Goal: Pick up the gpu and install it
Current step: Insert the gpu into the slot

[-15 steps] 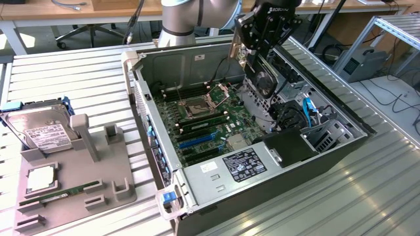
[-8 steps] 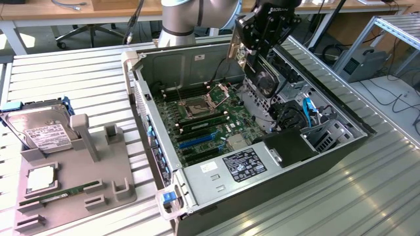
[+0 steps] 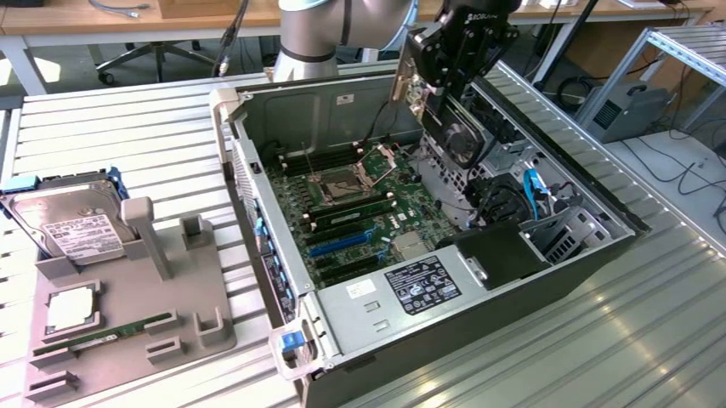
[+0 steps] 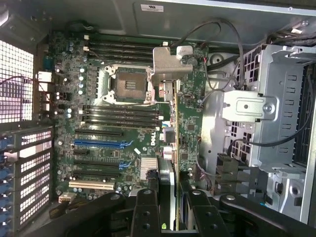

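While the gpu [image 3: 460, 140] is clamped edge-down between the jaws, it is held above the open case [image 3: 244, 170], toward the counter's [image 3: 125, 127] far edge. The carry-to-slot step is judged under way, and the card's edge must be lined up over a motherboard [image 4: 123, 163] slot.

In the wrist view I see the gpu [image 4: 173, 143] edge-on, so I can't make out either face. The frame edge cuts off its near end and the gripper [image 4: 173, 217] fingers [image 4: 145, 212]. In the exterior view, the black label [image 3: 420, 285] has print too small to read.
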